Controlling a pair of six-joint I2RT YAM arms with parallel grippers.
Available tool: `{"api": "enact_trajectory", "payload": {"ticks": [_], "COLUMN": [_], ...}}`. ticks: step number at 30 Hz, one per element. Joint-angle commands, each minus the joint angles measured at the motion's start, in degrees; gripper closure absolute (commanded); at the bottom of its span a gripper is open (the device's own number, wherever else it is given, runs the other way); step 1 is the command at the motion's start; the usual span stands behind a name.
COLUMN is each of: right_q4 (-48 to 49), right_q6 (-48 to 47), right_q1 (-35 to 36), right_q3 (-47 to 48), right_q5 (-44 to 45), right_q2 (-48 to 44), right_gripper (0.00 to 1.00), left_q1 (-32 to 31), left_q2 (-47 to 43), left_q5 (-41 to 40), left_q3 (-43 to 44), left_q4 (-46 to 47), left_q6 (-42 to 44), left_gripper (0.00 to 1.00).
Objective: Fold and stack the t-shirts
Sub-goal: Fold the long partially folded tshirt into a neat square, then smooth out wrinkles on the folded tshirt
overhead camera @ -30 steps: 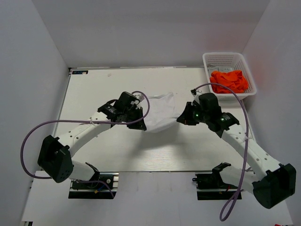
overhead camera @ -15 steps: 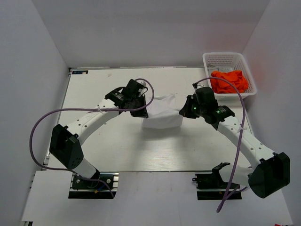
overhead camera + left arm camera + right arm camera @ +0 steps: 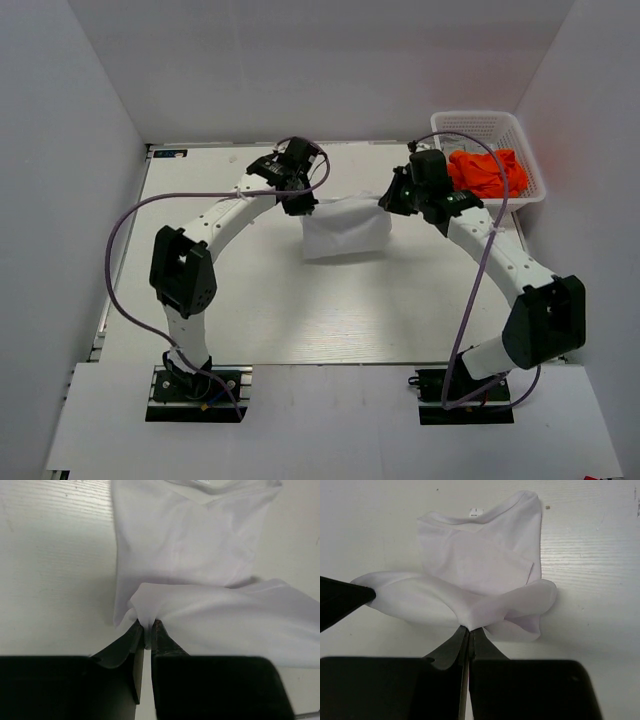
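The white t-shirt point(image 3: 345, 230) lies partly folded on the table, its near edge lifted over the rest. My left gripper point(image 3: 304, 207) is shut on its left corner; in the left wrist view the cloth point(image 3: 200, 575) bunches between the closed jaws of that gripper point(image 3: 147, 626). My right gripper point(image 3: 385, 203) is shut on its right corner; in the right wrist view the shirt point(image 3: 480, 565) hangs from the closed jaws of that gripper point(image 3: 470, 629), collar label at the far side. Orange t-shirts point(image 3: 487, 172) lie heaped in the basket.
The white lattice basket point(image 3: 470, 125) stands at the table's back right corner, close behind my right arm. The white table point(image 3: 220, 290) ends at walls on the left, right and back. Purple cables loop off both arms.
Both grippers have moved toward the back of the table, carrying the shirt's near edge up and over the rest of it. Both arms are stretched farther out.
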Motion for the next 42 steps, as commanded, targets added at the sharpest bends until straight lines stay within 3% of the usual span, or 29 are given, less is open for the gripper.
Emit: {"api": "enact_trajectory", "payload": {"ticks": [1, 12, 17, 18, 20, 21, 22, 23, 24, 26, 28, 31, 35, 42], "right_q4": [3.2, 4.7, 5.6, 6.2, 5.9, 5.5, 4.5, 2.4, 1.8, 3.1, 5.0, 7.9, 10.2, 14.5], "right_q6": [-1.6, -2.3, -0.3, 0.2, 1.8, 2.1, 3.3, 3.7, 4.0, 4.4, 2.8, 1.4, -0.4, 3.3], "right_q1": [-2.4, -7.6, -10.5, -11.4, -12.0, -12.6, -13.5, -13.9, -14.2, -14.9, -14.8, -14.3, -13.9, -12.3], "right_q3": [5.5, 18.5, 27.3, 28.6, 36.0, 38.1, 43.9, 49.4, 53.3, 54.8, 52.2, 44.2, 34.2, 27.3], "right_q5": [0.4, -11.1, -16.4, -18.3, -19.3, -21.7, -22.3, -23.4, -24.8, -26.2, -25.5, -22.6, -21.6, -26.1], "right_q2": [2.6, 20.8, 33.1, 34.8, 41.8, 44.0, 45.9, 52.0, 53.4, 55.2, 52.9, 46.9, 40.7, 40.4], "right_gripper": [1.0, 1.0, 1.0, 1.0, 1.0, 1.0, 0.98, 0.57, 0.1, 0.1, 0.1, 0.1, 0.1, 0.1], "left_q1": [2.2, 7.6, 10.2, 10.2, 11.4, 11.4, 12.0, 12.0, 12.6, 12.6, 12.6, 12.6, 10.8, 9.2], "left_q2": [1.5, 12.8, 18.7, 19.6, 21.3, 23.8, 25.1, 26.1, 27.0, 27.7, 25.6, 21.2, 20.7, 29.4], "left_q5": [-3.9, -2.3, 0.9, 0.9, 1.5, 1.5, 1.5, 1.5, 1.5, 1.5, 1.5, 3.9, 11.2, 19.8], "left_q3": [4.2, 16.2, 17.4, 16.7, 16.7, 16.7, 19.7, 21.4, 23.0, 25.5, 22.7, 16.8, 16.0, 23.0], "left_q4": [-2.0, 1.0, 11.1, 16.7, 22.8, 27.5, 28.1, 28.7, 28.7, 29.8, 33.9, 39.3, 39.8, 39.0], "left_q6": [-0.9, 1.0, 1.8, 2.5, 3.0, 3.0, 3.0, 3.0, 3.0, 5.2, 7.0, 10.4, 15.1, 16.0], "left_gripper": [1.0, 1.0, 0.91, 0.82, 0.73, 0.62, 0.29, 0.1, 0.0, 0.0, 0.0, 0.0, 0.0, 0.0]}}
